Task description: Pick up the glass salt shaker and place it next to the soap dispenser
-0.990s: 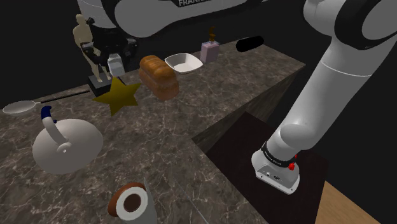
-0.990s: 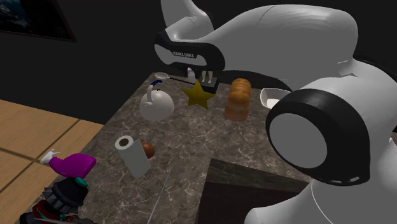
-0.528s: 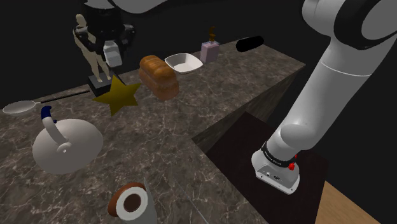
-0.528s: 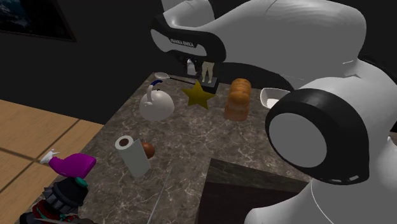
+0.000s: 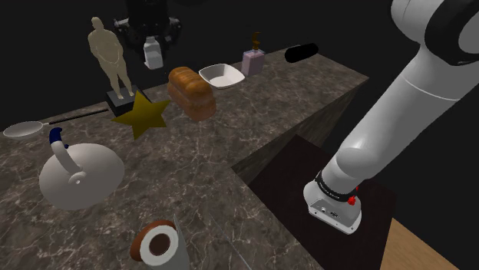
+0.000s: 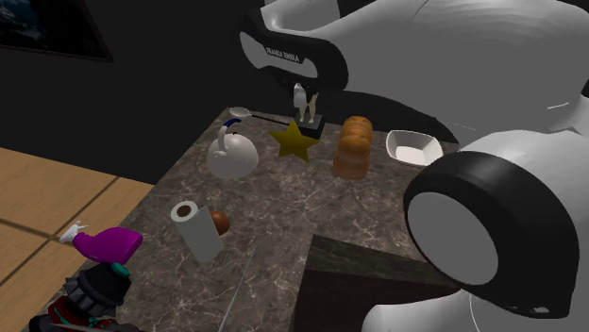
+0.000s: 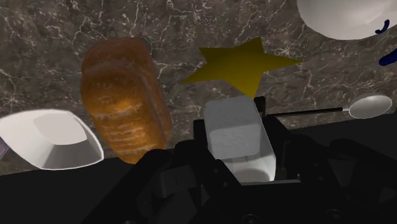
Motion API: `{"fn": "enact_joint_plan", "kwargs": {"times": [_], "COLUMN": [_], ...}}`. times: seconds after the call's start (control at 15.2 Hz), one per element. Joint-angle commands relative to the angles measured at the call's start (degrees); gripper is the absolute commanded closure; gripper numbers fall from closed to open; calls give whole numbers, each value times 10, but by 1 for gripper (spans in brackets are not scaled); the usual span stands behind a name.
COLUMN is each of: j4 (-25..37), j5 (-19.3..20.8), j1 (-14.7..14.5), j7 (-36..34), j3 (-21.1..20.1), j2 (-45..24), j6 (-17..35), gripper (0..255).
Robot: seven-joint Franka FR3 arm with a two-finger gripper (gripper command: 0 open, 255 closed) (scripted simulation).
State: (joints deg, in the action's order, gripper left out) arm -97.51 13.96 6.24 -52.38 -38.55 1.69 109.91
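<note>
Pick-up looks done: the hand is clamped on the salt shaker, above the tabletop. Placing it beside the soap dispenser, farther right, remains.

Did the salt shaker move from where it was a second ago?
Yes. The salt shaker, clasped in the gripper, has risen and shifted toward the shoulder view's right, away from the golden statuette.

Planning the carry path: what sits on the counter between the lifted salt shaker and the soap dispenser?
In the shoulder view, the bread loaf and the white bowl lie between the salt shaker and the soap dispenser.
</note>
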Motion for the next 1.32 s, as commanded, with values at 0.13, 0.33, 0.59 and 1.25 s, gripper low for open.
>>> {"fn": "enact_joint_plan", "kwargs": {"times": [0.13,0.33,0.59,1.25], "j4": [-70,-112,-157,-221], "j5": [-61,-91,-119,-150], "j1": [28,38,49,77], "j7": [83,137,205,361], "j3": [46,82,131,246], "j2": [72,112,152,204], "j6": [30,44,58,78], "gripper": [255,255,255,255]}}
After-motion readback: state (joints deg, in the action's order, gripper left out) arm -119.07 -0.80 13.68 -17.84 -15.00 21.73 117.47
